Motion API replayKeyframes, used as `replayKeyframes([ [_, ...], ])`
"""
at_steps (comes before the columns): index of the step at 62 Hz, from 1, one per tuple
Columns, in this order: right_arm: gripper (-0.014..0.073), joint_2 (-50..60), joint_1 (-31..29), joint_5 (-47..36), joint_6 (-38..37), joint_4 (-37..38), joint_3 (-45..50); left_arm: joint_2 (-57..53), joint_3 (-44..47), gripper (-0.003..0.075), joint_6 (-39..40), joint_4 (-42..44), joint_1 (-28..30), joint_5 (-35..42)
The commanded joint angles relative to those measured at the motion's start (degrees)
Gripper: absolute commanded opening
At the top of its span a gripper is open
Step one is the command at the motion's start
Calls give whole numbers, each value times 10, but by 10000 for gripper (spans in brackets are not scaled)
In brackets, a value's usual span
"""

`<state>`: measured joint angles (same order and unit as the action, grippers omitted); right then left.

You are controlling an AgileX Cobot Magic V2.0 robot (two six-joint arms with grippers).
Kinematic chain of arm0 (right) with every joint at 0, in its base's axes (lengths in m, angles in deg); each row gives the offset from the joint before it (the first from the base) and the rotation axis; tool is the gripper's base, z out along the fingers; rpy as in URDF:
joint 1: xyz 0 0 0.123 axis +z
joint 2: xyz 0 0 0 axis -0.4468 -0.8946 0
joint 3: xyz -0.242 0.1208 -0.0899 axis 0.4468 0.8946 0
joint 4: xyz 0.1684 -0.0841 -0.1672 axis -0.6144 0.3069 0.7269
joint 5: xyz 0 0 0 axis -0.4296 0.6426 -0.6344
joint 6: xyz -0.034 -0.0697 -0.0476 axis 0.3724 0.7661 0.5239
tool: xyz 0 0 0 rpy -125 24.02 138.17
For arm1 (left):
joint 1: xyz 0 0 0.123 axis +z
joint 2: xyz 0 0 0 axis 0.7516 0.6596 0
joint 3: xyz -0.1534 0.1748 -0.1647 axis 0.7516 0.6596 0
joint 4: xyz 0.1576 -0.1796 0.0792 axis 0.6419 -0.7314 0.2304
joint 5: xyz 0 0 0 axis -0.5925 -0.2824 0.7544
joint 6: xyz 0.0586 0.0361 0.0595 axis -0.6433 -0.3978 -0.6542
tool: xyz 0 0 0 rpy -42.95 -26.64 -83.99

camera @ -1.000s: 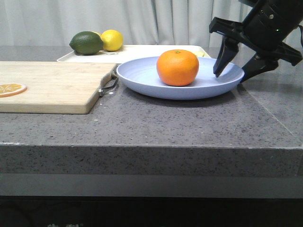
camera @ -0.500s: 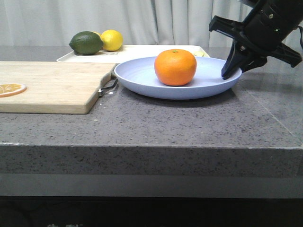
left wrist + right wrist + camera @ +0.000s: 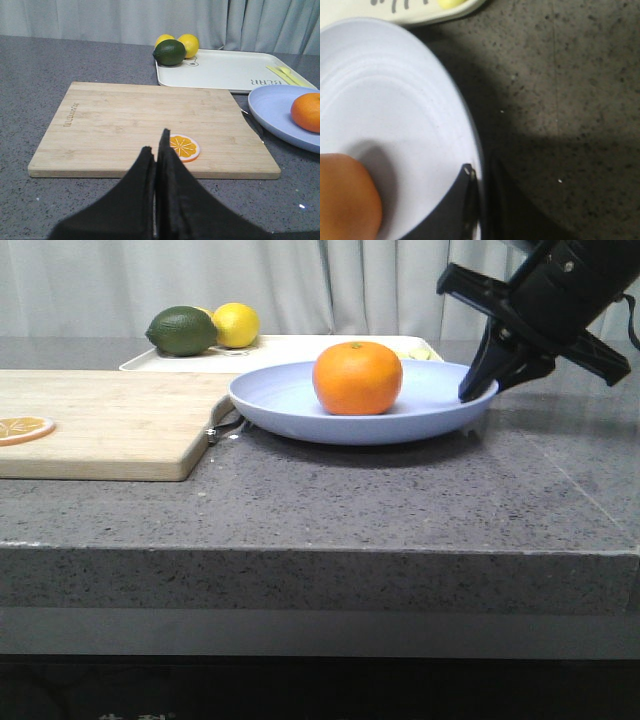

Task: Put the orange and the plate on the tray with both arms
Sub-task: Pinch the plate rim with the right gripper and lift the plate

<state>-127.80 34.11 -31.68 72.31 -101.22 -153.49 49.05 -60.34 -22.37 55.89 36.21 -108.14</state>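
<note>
Two wrist views add what the front view hides: the right wrist view shows the right gripper [image 3: 479,200] pinching the plate [image 3: 395,125] rim, one finger inside, one outside. The left gripper [image 3: 156,150], pressed together on nothing, hangs short of the cutting board [image 3: 125,120]. In front, the right arm slants down to the plate's right edge; the orange [image 3: 357,377] sits on the plate, the tray [image 3: 290,348] just behind.

tray [image 3: 300,343] partly hidden behind plate [image 3: 280,400], orange [image 3: 347,197] cropped in right wrist view
</note>
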Motion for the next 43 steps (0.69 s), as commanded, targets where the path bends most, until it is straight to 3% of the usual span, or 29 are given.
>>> replayKeyframes([
  [1,-78,26,-1,4,7,-34,-42,7,-14,-18,4,-2,1,47],
  [26,-78,-4,-1,55,-25,-52,-224,7,-14,-18,4,-2,1,47],
  [43,-78,-144,-1,131,-85,-56,-477,7,-14,-18,4,-2,1,47],
])
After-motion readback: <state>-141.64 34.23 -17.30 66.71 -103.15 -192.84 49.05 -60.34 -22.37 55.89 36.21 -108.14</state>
